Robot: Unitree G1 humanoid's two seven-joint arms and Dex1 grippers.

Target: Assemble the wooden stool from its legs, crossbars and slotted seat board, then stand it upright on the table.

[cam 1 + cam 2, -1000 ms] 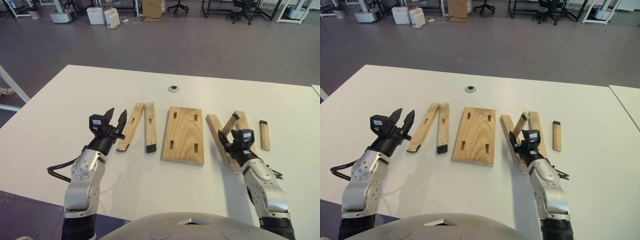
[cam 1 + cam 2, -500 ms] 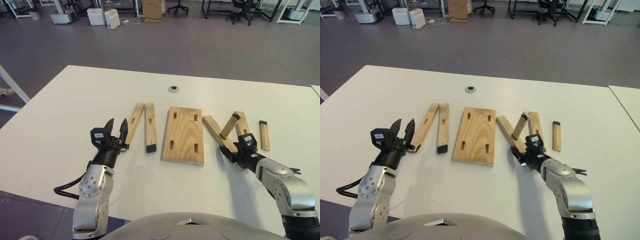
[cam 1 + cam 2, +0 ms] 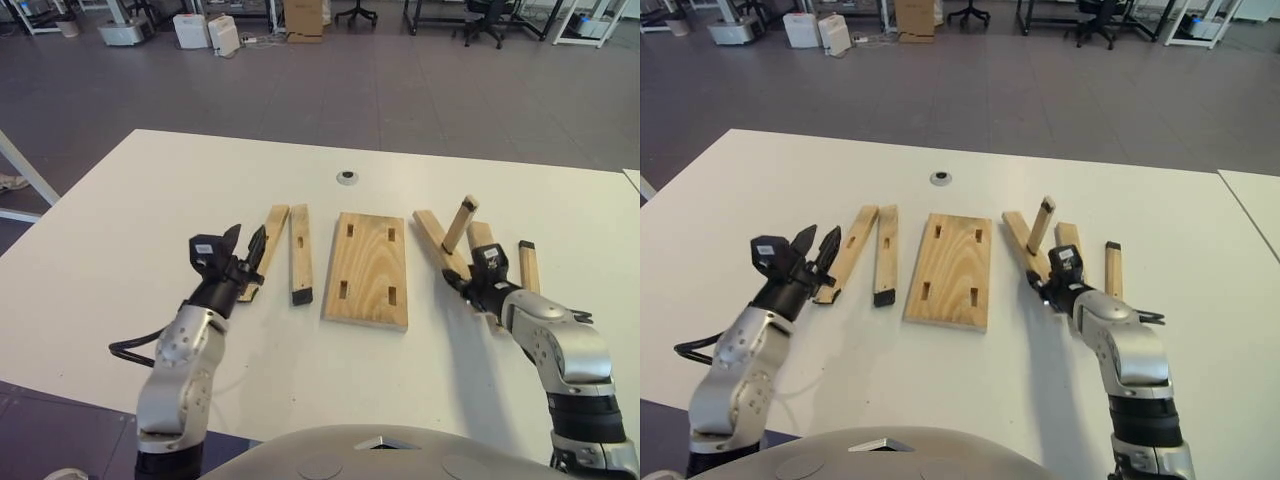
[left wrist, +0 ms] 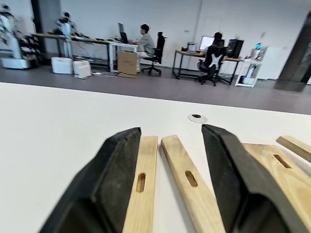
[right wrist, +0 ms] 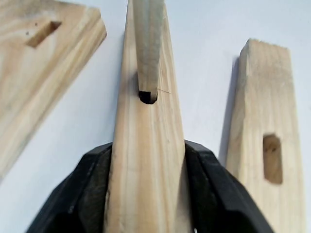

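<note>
The right jaws pinch the near end of a leg (image 3: pixel 437 240) from both sides. This end grip keeps the slot clear, probably so the crossbar (image 3: pixel 460 222) plugged into it can be pressed home. That crossbar stands up out of the slot, tilted. Just beside the held leg lies a spare leg (image 5: pixel 262 145), flat with its slot empty, and a short bar (image 3: pixel 529 268) lies a little farther out.

On the other side the left jaws are spread. They hover well above the near ends of an outer leg (image 3: pixel 270 235) and an inner leg (image 3: pixel 300 255), which lie side by side (most likely not reaching for either one).

Between the two groups the seat board (image 3: pixel 366 268) lies flat on the bench (image 3: pixel 150 200) with its four slots facing up, apparently waiting to take the finished leg frames. Beyond it, a round cable hole (image 3: pixel 346 178) sits in the bench top
</note>
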